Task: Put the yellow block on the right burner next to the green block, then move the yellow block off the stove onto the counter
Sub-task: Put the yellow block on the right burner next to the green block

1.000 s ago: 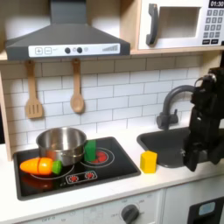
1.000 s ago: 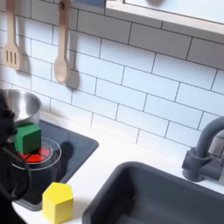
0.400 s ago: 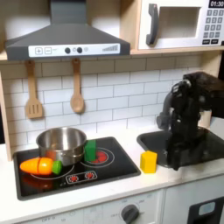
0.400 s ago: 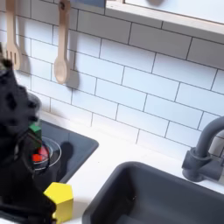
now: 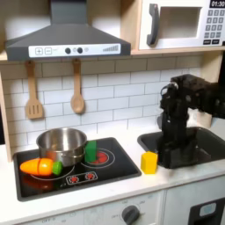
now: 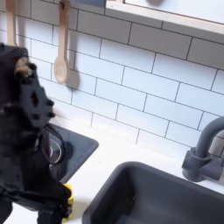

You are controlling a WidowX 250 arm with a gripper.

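In the first exterior view my arm (image 5: pixel 180 110) rises over the dark sink (image 5: pixel 189 145) at the first exterior view's right. My pincer (image 5: pixel 169 151) hangs low at the sink's near-left part, just beside the yellow block (image 5: pixel 149 162); it is dark and blurred against the basin, so I cannot tell how far it is open or whether it touches the block. The yellow block stands upright on the white worktop (image 5: pixel 167 182), between the stove (image 5: pixel 75 167) and the sink, off the black glass. The green block (image 5: pixel 90 150) stands on the stove's right burner, close to the silver pot (image 5: pixel 61 143) on the back left. A toy carrot (image 5: pixel 41 166) lies on the left burner in front of the pot. Two wooden utensils (image 5: pixel 77 88) hang on the tiled wall under the hood (image 5: pixel 66 35), and a microwave (image 5: pixel 180 22) sits at the top right.

In the second exterior view my arm (image 6: pixel 26 122) fills the second exterior view's left as a dark mass, covering most of the stove (image 6: pixel 79 149). A sliver of the yellow block (image 6: pixel 66 198) peeks out at the arm's lower edge, on the worktop (image 6: pixel 118 150) near the sink's (image 6: pixel 166 197) corner. My pincer's tips are lost in the blur here. The faucet (image 6: pixel 207 149) stands at the right.
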